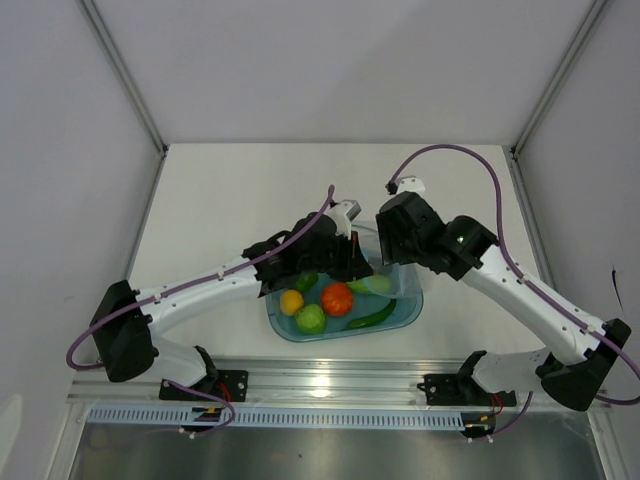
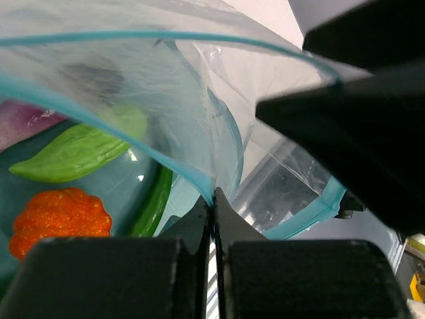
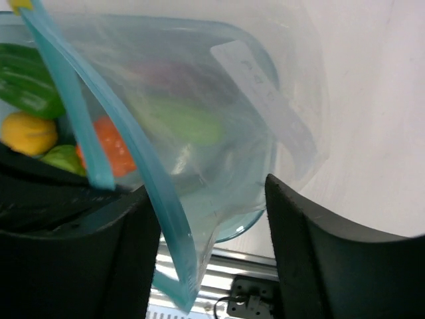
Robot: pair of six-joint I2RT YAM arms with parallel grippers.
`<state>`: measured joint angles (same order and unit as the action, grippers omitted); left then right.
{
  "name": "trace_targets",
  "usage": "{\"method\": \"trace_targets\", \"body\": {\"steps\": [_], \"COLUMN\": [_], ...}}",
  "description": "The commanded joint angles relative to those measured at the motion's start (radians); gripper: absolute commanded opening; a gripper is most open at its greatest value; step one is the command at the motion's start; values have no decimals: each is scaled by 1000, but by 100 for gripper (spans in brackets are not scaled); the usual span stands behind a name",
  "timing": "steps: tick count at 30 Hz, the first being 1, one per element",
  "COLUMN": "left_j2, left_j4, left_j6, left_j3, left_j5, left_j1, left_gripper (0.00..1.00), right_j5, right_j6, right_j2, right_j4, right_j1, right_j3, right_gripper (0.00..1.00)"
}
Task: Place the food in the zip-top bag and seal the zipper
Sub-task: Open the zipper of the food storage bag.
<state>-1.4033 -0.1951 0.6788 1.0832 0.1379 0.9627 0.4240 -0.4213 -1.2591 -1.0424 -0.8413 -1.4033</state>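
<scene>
None of the food looks bagged yet, is that right? (DESK)

As far as can be seen, yes. The tomato, yellow-orange fruit, green round fruit and chili lie in the blue tub on the tabletop. The cucumber and eggplant show through the plastic, apparently in the tub too. (PHOTOGRAPHER)

Where is the zip-top bag? (DESK)

Held up over the tub's far side, mouth gaping. The left gripper has its fingers clenched on the bag's lip, right at the zipper. The right gripper has its fingers apart, one on each side of the bag's teal edge, grasping nothing. (PHOTOGRAPHER)

So what is left? (DESK)

Nearly everything, by my reading: a second hold on the mouth, every piece moved from tub to bag, then the zipper pressed shut along its length. (PHOTOGRAPHER)
</scene>
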Motion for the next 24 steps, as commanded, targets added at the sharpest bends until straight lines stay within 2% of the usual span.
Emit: {"method": "trace_targets", "body": {"steps": [1,5,6,8,9,10,20,21,22,24], "left_j2": [29,35,35,35,33,32,-43,-48,-54,-60], "left_j4": [12,26,28,28,28,28,-6,-13,-12,-1], "left_j6": [-38,-56,-59,-64,-67,-68,-84,-87,-90,-93], "left_j3": [18,12,11,7,4,3,75,80,87,93], "left_j5": [38,80,89,89,89,89,144,144,143,138], "left_j1": [8,8,7,8,8,8,8,8,8,8], "left_gripper": [1,1,1,1,1,1,1,0,1,1], "right_j5": [67,41,41,45,50,55,64,50,27,50], "right_j6": [50,70,72,69,62,49,-80,-85,-94,-141], "right_j2": [-17,-8,0,30,41,53,174,176,172,156], "right_j4": [-16,-16,-18,-22,-24,-27,-96,-96,-105,-139], "right_j1": [42,117,126,146,151,156,168,168,169,169], "right_j3": [-49,-37,-33,-17,-10,-3,46,53,58,66], "right_gripper": [59,43,32,21,6,0,1,8,9,1]}}
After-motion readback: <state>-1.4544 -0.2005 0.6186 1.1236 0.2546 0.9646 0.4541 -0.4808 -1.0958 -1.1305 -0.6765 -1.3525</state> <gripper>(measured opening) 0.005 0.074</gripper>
